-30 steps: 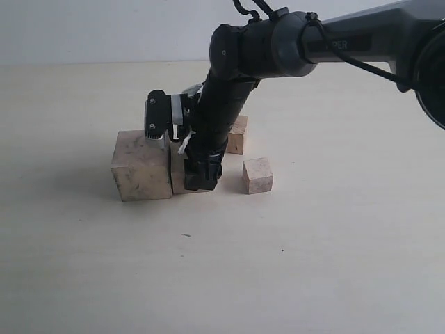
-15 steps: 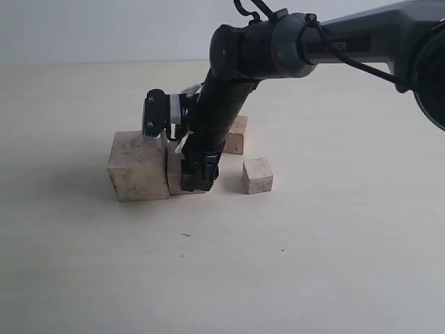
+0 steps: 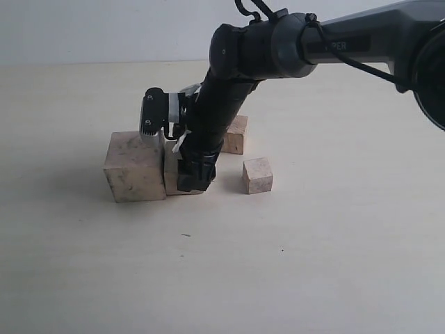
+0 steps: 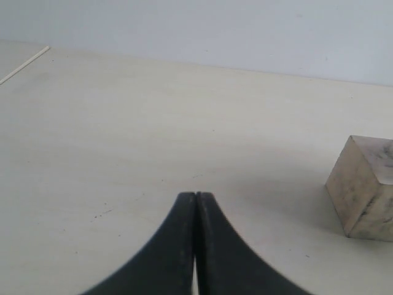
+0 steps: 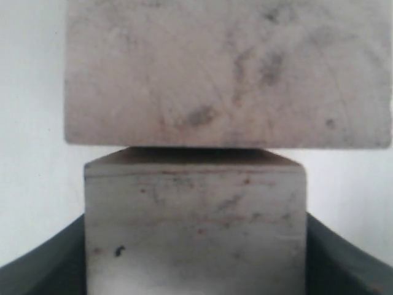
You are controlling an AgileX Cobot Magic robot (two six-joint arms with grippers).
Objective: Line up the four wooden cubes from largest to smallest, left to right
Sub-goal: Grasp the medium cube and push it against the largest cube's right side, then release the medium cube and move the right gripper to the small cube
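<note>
Jaws of the right gripper (image 3: 192, 178) pinch the second cube (image 5: 195, 227), touching the largest cube (image 3: 134, 167) side to side; the left gripper's (image 4: 196, 203) are pressed together, empty. Likely next: release cleanly, skip the smallest cube (image 3: 257, 175) nearby, fetch the third cube (image 3: 237, 136) behind.

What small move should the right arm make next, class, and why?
Probably open the right pincer and lift clear. The gripped cube sits pressed against the right side of the largest cube, seemingly on the table, so that place looks settled. The front small cube and rear small cube lie apart, not in the row.
</note>
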